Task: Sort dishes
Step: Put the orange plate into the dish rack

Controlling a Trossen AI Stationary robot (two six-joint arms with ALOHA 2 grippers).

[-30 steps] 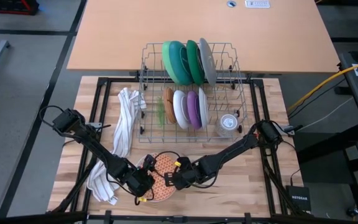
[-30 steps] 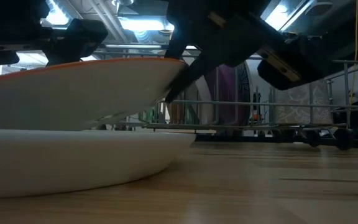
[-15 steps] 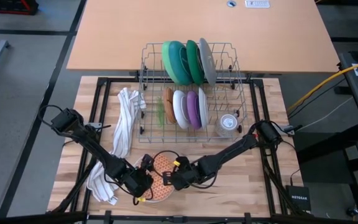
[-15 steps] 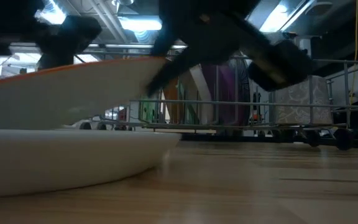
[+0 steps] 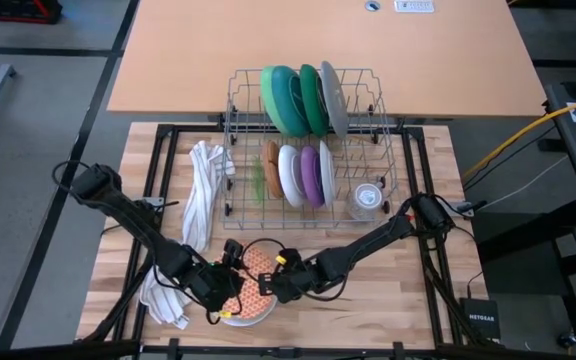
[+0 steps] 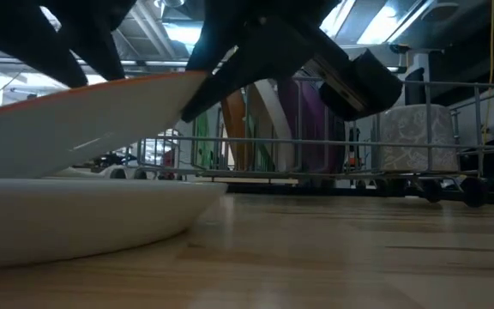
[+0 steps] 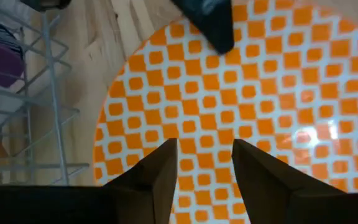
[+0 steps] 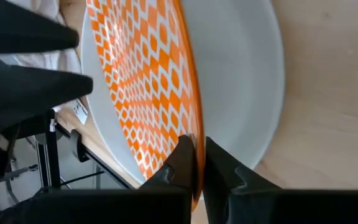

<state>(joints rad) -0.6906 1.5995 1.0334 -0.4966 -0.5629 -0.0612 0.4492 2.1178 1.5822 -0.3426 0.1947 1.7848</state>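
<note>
Right wrist view | right end effector (image 8: 196,163) pinches orange patterned plate (image 8: 148,81) rim | tilted

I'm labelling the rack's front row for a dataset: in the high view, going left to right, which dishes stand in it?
Orange dish → white dish → purple dish, then the clear glass cup at the right end.

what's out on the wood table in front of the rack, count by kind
dishes: 2 (orange patterned plate, tilted above a white dish)
cloth towel: 1
total: 3
</note>
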